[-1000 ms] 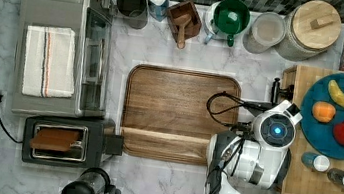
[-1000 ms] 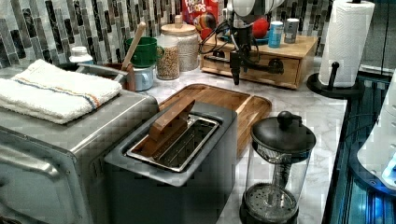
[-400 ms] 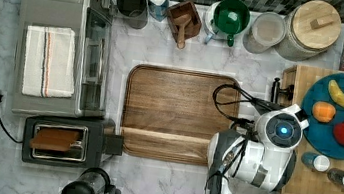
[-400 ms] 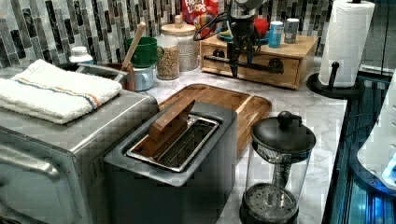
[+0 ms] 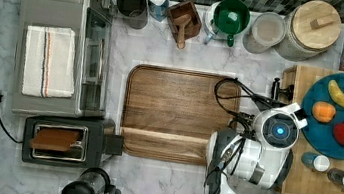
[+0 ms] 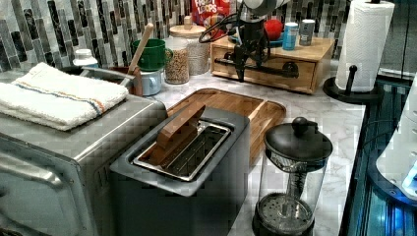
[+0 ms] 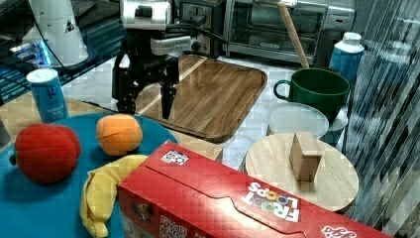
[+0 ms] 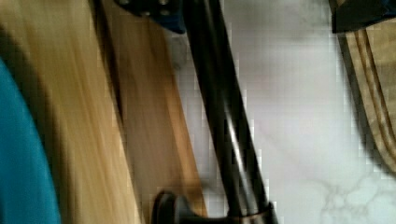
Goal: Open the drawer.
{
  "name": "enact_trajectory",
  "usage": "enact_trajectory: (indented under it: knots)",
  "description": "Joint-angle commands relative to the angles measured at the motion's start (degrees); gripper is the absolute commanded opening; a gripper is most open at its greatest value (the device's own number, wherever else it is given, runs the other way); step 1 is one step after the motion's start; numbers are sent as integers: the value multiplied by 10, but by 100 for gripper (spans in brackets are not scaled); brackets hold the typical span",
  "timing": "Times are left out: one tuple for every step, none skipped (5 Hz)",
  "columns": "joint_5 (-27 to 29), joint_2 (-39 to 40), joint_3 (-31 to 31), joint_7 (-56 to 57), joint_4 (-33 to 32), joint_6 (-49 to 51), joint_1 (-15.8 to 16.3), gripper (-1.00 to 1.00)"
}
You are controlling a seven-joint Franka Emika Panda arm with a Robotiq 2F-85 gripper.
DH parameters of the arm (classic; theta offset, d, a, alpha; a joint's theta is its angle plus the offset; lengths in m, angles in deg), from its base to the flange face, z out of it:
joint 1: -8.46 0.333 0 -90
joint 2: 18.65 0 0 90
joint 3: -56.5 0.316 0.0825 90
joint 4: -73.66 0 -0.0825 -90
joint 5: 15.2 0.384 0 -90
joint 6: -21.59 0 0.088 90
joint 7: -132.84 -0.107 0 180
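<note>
- the black two-fingered gripper (image 7: 147,101) had risen slightly and turned a little in front of the light bamboo drawer (image 6: 275,72).
- fingers spread wide, empty, above its long black bar handle (image 8: 224,116); the grasp looked imminent.

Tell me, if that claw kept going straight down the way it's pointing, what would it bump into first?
Most likely the black bar handle on the drawer. The gripper points down with open fingers in front of the drawer, and the wrist view looks onto the bar. Depth is unclear; it might reach the marble counter instead.

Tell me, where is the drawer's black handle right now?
The black handle runs along the front of the drawer, at the back of the left view between the jars and the paper towel stand. The tool hangs just in front of it.
</note>
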Motion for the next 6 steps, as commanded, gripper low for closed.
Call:
enact_trajectory:
  knots:
    - [56, -12, 125, -79, -12, 12, 114, 100]
    - [46, -26, 128, -112, -19, 27, 139, 100]
    - [24, -29, 138, -139, -26, 18, 147, 100]
    - [-12, -34, 139, -168, -40, -3, 153, 100]
    - [-17, -44, 147, -174, -52, -8, 152, 100]
    - [-4, -56, 145, -175, -62, -9, 160, 100]
